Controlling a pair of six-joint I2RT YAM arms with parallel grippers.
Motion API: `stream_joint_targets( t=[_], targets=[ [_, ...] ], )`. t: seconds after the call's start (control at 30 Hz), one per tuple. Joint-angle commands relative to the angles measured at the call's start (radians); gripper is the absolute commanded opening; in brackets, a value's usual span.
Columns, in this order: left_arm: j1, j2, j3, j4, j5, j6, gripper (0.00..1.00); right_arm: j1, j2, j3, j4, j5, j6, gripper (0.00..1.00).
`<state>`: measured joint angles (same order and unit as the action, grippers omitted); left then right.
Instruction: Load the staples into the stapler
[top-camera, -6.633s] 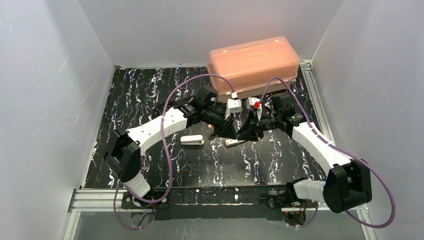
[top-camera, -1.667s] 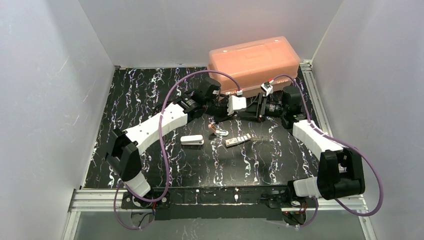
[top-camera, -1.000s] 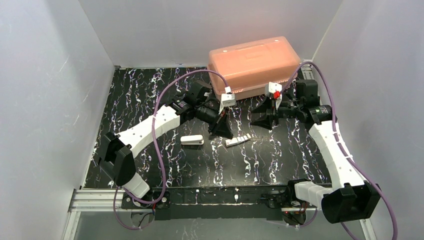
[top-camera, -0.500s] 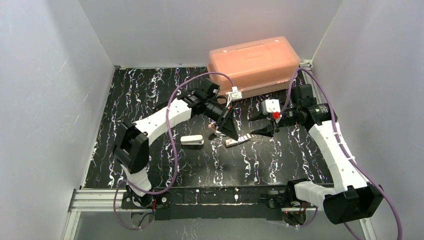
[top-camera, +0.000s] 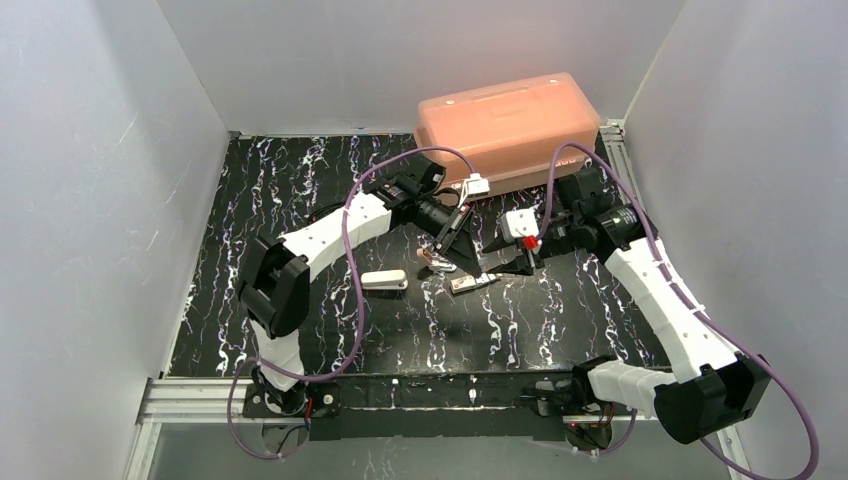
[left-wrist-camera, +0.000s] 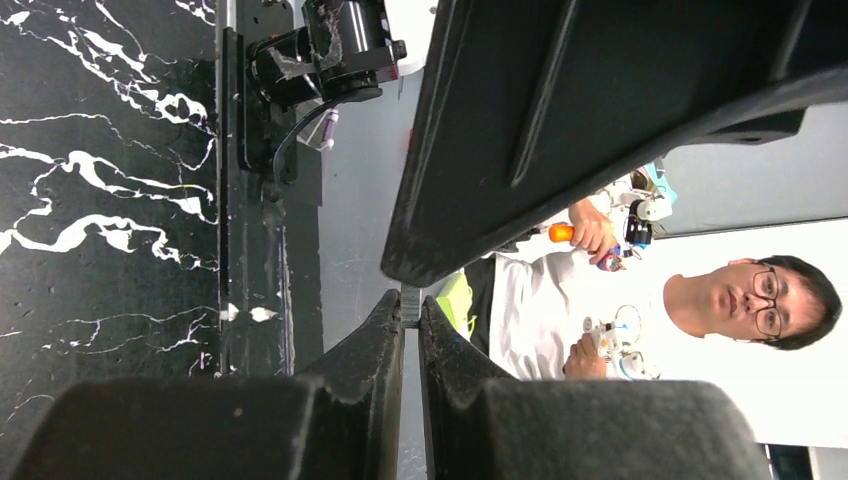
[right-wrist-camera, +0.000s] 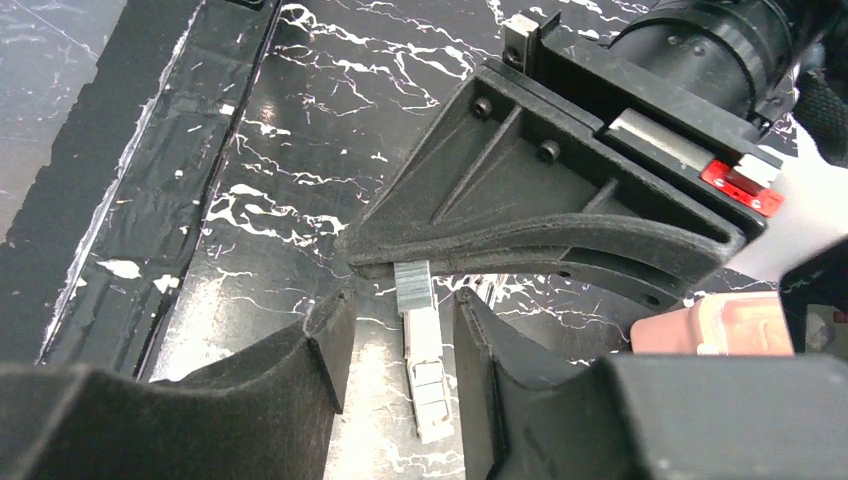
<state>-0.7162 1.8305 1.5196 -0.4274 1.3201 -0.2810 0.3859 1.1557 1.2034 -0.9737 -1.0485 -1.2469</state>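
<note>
Seen from above, you have a black tabletop (top-camera: 300, 200) veined in white, enclosed by plain white walls (top-camera: 100, 200) on the left, back and right. A metal rail (top-camera: 200, 400) runs along its near edge, where both arm bases are bolted. A translucent orange lidded box (top-camera: 505, 125) stands against the back wall, and purple cables (top-camera: 345, 280) loop over the arms. The stapler (top-camera: 384, 280) lies flat on the tabletop, left of centre and apart from both grippers. A small pinkish block (top-camera: 431, 262) sits between it and the staples (right-wrist-camera: 413, 283). The staples are a ribbed grey strip lying on the surface at the end of a whitish packet (right-wrist-camera: 428, 385), just below the lower edge of one left finger. In the right wrist view, your right gripper (right-wrist-camera: 403, 300) is released: its jaws straddle the strip and packet, with bare tabletop showing on either side of them. In the left wrist view, your left gripper (left-wrist-camera: 411, 300) is clenched to a thin slit, and you cannot tell whether anything is pinched in it. That view looks past the table's near edge to a person (left-wrist-camera: 640, 310) in glasses and a white top.
</note>
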Motion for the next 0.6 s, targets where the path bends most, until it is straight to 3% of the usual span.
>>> stream_joint_targets(
  t=[0.0,0.23,0.57],
  targets=[
    [0.003,0.02,0.043,-0.014,0.067,-0.026,0.0,0.033,-0.003,-0.005,0.083,0.049,0.063,0.46],
    [0.003,0.036,0.058,-0.063,0.069,0.009,0.0,0.054,-0.013,-0.005,0.124,0.08,0.105,0.4],
    [0.01,0.038,0.063,-0.078,0.064,0.023,0.0,0.061,-0.035,-0.013,0.085,0.119,0.085,0.42]
  ],
)
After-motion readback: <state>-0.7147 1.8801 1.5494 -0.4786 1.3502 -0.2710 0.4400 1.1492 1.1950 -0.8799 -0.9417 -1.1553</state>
